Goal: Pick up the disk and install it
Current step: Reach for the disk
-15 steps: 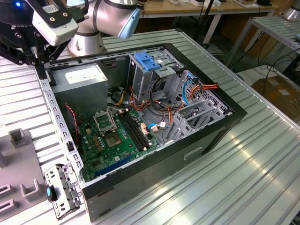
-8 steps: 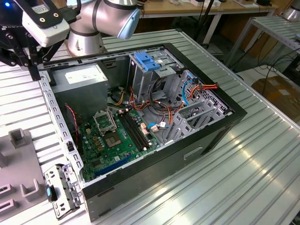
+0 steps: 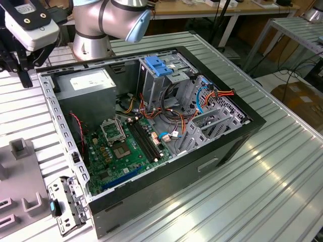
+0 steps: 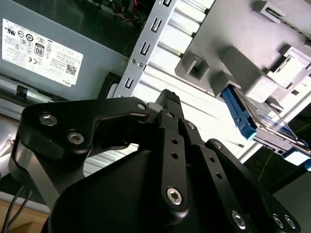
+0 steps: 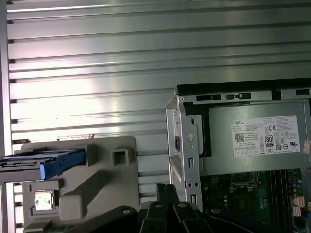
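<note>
The disk (image 5: 51,162) sits on a holder (image 5: 104,182) beside the case (image 5: 188,145).

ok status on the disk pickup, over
gripper shut, empty, above the table between computer case and grey holder. disk sits in the holder, not gripped. no obstacle seen between them.

The open computer case (image 3: 166,184) is lying on the ribbed metal surface (image 3: 282,191), showing its green motherboard (image 3: 121,146) and grey power supply (image 3: 91,80). The hand (image 3: 22,75) is hanging just beside the case's corner, at the exterior view's left.
</note>
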Robot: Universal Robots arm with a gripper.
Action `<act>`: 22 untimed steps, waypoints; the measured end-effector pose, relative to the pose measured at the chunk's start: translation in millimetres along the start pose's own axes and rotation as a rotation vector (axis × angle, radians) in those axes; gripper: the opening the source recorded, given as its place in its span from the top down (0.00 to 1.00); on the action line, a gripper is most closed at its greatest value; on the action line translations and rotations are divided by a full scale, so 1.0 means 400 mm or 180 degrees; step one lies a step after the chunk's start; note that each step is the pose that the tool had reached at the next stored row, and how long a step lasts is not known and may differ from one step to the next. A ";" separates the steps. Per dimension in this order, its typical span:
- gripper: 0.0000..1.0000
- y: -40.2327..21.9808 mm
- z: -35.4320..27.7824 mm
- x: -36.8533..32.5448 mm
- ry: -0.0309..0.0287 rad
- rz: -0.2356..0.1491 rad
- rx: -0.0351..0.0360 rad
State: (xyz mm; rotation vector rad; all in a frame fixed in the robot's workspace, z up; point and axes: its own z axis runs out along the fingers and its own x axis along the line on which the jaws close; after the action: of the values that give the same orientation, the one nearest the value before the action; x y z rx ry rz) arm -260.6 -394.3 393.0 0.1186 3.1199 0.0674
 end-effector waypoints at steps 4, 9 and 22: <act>0.89 0.000 0.000 0.016 0.0000 0.0000 0.0000; 0.89 -0.001 -0.001 0.034 0.0000 0.0000 0.0000; 0.89 -0.005 -0.002 0.092 0.0000 0.0000 0.0000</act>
State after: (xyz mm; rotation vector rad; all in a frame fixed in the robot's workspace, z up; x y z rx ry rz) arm -297.4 -393.5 393.0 0.1186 3.1199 0.0673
